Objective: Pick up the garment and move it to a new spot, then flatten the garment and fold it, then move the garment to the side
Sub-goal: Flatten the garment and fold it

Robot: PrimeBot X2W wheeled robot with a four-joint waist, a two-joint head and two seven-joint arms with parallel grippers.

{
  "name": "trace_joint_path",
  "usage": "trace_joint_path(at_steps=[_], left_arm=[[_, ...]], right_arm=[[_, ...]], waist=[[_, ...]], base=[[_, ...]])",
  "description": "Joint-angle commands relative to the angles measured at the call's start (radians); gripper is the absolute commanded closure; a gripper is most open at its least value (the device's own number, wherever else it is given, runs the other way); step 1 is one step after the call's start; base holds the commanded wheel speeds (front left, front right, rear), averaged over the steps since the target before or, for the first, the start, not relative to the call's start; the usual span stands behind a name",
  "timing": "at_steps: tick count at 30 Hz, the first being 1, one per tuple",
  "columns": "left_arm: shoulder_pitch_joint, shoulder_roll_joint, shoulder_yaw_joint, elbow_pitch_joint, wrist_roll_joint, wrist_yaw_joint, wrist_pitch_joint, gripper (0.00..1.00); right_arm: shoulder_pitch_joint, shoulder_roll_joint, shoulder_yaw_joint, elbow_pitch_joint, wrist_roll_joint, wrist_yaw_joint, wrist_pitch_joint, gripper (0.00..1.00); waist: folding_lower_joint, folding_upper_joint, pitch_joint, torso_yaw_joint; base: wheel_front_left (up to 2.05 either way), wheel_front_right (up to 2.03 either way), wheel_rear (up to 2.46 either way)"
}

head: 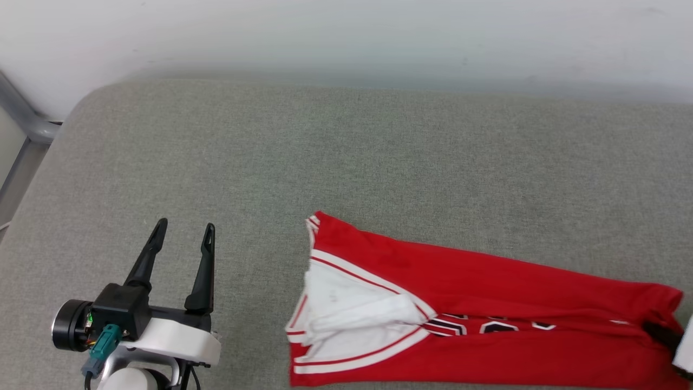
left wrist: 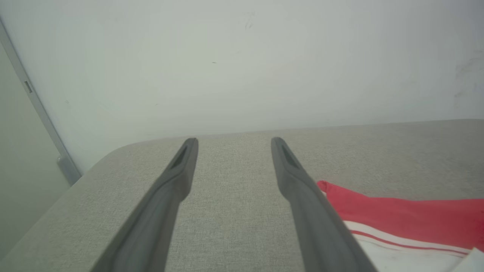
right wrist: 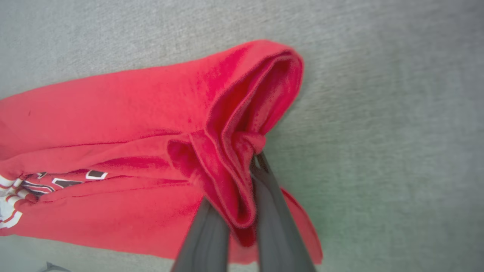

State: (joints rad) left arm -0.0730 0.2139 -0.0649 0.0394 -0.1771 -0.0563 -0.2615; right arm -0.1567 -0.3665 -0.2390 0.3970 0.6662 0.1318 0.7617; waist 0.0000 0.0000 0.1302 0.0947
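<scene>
The garment [head: 487,292] lies in a long, loosely folded strip across the lower right of the grey cushion, its white sleeve and striped trim at the left end and part of the black print showing. At the strip's right end my right gripper [head: 658,330] is shut on a bunched fold of red hem. The right wrist view shows the garment [right wrist: 132,113] pinched between the two dark fingers of the right gripper [right wrist: 251,166]. My left gripper [head: 185,225] stands open over bare cushion, left of the garment and apart from it. In the left wrist view the left gripper [left wrist: 234,140] holds nothing, with the garment [left wrist: 397,211] at its right.
The grey upholstered cushion [head: 346,151] spreads wide behind and to the left of the shirt. A white wall [head: 346,32] runs along its far edge. A grey metal frame [head: 21,116] stands at the far left beyond the cushion's rounded corner.
</scene>
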Motion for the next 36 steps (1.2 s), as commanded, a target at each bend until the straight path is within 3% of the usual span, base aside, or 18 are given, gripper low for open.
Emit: trace_joint_path(at_steps=[1,8,22,27,36], left_arm=[[0.011,-0.005,0.004,0.005,0.008,-0.007,-0.005,0.0],[0.032,-0.017,0.02,0.012,0.017,-0.023,-0.005,0.0],[0.087,-0.058,0.042,0.019,0.032,-0.038,-0.005,0.0],[0.094,-0.073,0.054,0.017,0.034,-0.042,-0.005,0.0],[0.097,-0.089,0.074,0.018,0.042,-0.051,-0.005,0.0]], right_arm=[[0.001,-0.032,-0.018,0.011,-0.011,-0.002,-0.02,1.0],[-0.006,-0.068,-0.042,0.024,-0.023,-0.002,-0.039,1.0],[0.095,0.022,0.011,-0.165,0.047,-0.002,0.032,1.0],[0.133,0.086,0.024,-0.26,0.075,-0.002,0.087,1.0],[0.118,0.265,0.059,-0.398,0.091,-0.002,0.176,1.0]], waist=[[0.0,0.0,-0.008,-0.001],[0.0,0.0,-0.043,-0.004],[0.0,0.0,-0.148,-0.002],[0.0,0.0,-0.155,0.012],[0.0,0.0,-0.155,0.048]], base=[[0.0,0.0,0.0],[0.0,0.0,0.0],[0.0,0.0,0.0],[0.0,0.0,0.0],[0.0,0.0,0.0]])
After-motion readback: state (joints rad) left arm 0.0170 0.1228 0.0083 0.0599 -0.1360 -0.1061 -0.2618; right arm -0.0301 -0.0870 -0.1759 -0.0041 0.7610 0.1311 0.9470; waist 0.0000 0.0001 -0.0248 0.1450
